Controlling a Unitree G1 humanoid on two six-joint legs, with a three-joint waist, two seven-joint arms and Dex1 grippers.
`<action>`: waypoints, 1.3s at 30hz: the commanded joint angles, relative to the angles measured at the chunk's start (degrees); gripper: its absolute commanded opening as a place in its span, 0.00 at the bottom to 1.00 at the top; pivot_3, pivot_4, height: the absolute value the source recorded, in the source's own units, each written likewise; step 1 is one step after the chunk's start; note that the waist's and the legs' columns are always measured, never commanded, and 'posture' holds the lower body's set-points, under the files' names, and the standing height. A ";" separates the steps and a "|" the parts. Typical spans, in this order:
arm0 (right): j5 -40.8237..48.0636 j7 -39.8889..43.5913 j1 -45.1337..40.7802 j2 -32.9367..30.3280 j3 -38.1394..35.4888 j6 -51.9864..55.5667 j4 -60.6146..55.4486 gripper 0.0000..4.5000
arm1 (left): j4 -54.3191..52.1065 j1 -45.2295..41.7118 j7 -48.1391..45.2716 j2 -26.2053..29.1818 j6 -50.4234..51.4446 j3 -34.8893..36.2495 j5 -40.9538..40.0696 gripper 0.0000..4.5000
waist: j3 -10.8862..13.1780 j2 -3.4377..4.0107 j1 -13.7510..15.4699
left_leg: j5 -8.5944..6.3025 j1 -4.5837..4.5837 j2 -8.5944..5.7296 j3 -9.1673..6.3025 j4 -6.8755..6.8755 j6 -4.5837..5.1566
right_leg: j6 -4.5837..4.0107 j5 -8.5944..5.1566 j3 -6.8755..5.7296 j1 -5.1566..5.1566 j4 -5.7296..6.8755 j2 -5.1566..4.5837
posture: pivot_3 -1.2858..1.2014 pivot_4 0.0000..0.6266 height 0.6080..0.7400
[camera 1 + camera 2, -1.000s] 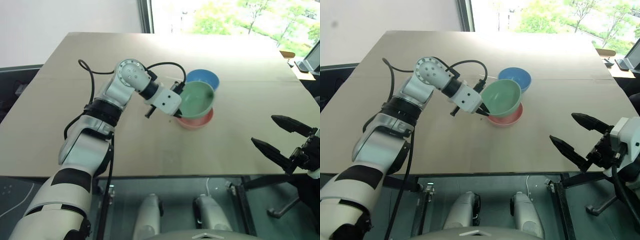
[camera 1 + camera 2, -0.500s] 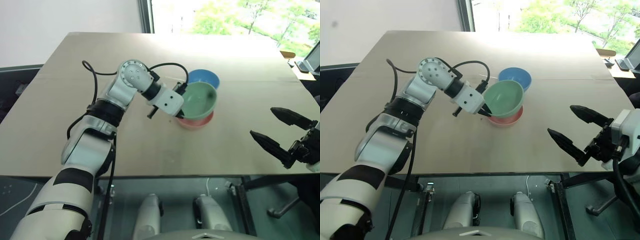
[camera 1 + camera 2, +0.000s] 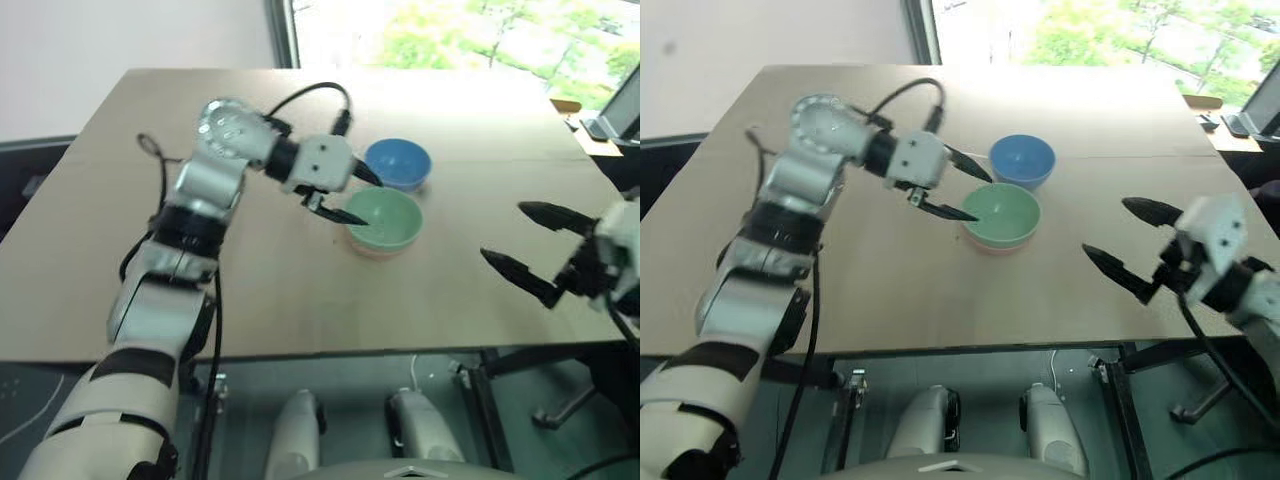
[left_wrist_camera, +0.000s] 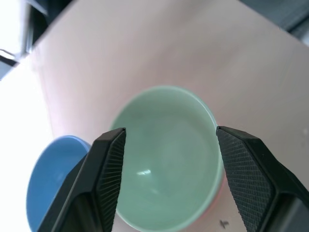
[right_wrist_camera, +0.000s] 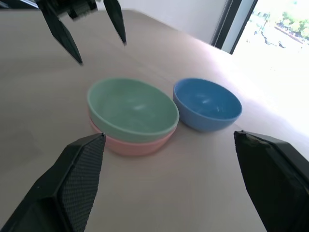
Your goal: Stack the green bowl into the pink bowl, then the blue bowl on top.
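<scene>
Green bowl (image 3: 384,219) sits nested in the pink bowl (image 5: 135,144); only a thin pink rim shows beneath it, and the pair looks level on the table (image 3: 150,280). Blue bowl (image 3: 398,163) stands just beside the stack on its far side, rims close, and we cannot tell whether they touch. Left gripper (image 3: 345,193) hangs over the far-left edge of the green bowl with its 2 black fingers spread and holding nothing; in the left wrist view the fingers (image 4: 106,169) flank the green bowl with air on both sides. Right gripper (image 3: 530,245) hovers above the table's right front portion, well apart from the bowls, fingers wide apart and empty. We judge step 1 done, with step 2, the blue bowl, still to come. To do it well, we would clear the left gripper up and away before anything else, so no finger tips the stack, then take the blue bowl by its rim on the side away from the stack and lower it centred and level. Room: the table is bare left, right and in front of the bowls; the far edge and window lie well beyond the blue bowl. The tight spot is between the blue bowl and the stack.
</scene>
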 commanded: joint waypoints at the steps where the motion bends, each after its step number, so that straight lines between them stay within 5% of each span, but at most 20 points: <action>1: -13.87 3.98 -11.28 -2.59 11.50 -8.91 14.56 1.00 | -13.30 8.25 7.68 2.95 15.06 7.32 -6.51 0.71 | 0.02 -0.03 -0.25 | 0.00 0.01 0.00 -0.01 0.02 0.00 | 0.00 0.00 -0.01 0.01 0.01 0.00 | 0.52 0.24 1.00; 6: -31.76 6.98 -36.63 2.60 26.90 -27.45 47.06 1.00 | -29.43 21.61 16.24 6.88 30.89 13.73 -12.66 0.71 | 0.22 0.05 -1.45 | 0.00 0.07 0.05 0.01 0.08 0.00 | 0.00 0.00 -0.02 0.01 0.02 0.05 | 0.52 0.24 1.00; 14: -48.38 6.02 -61.30 13.69 39.49 -53.38 87.75 1.00 | -45.31 33.52 27.76 8.42 42.14 20.91 -19.12 0.71 | 0.27 0.06 -0.11 | 0.01 -0.12 0.00 -0.02 -0.15 -0.02 | -0.03 0.00 -0.15 -0.11 -0.13 -0.07 | 0.52 0.24 1.00; 28: -59.68 -5.04 -70.59 24.52 43.58 -61.13 105.65 1.00 | -61.64 47.73 38.22 11.84 54.12 37.87 -34.78 0.71 | 0.27 0.07 -1.28 | 0.02 -0.05 -0.14 -0.11 -0.14 -0.03 | -0.05 0.00 -0.25 -0.05 0.02 -0.24 | 0.52 0.24 1.00; 31: -60.46 -5.80 -71.09 25.16 43.34 -60.77 106.39 0.84 | -62.50 49.40 40.48 12.22 55.07 41.10 -37.79 0.71 | 0.27 0.08 -1.54 | 0.02 -0.05 -0.14 -0.14 -0.15 -0.03 | -0.05 0.00 -0.28 -0.05 0.03 -0.24 | 0.52 0.24 1.00; 39: -62.32 -7.90 -71.84 25.67 43.68 -60.79 107.08 0.20 | -63.33 51.23 45.84 12.62 54.75 43.04 -42.93 0.71 | 0.27 0.08 -1.72 | 0.02 -0.05 -0.14 -0.15 -0.15 -0.04 | -0.05 0.00 -0.29 -0.04 0.03 -0.24 | 0.52 0.24 1.00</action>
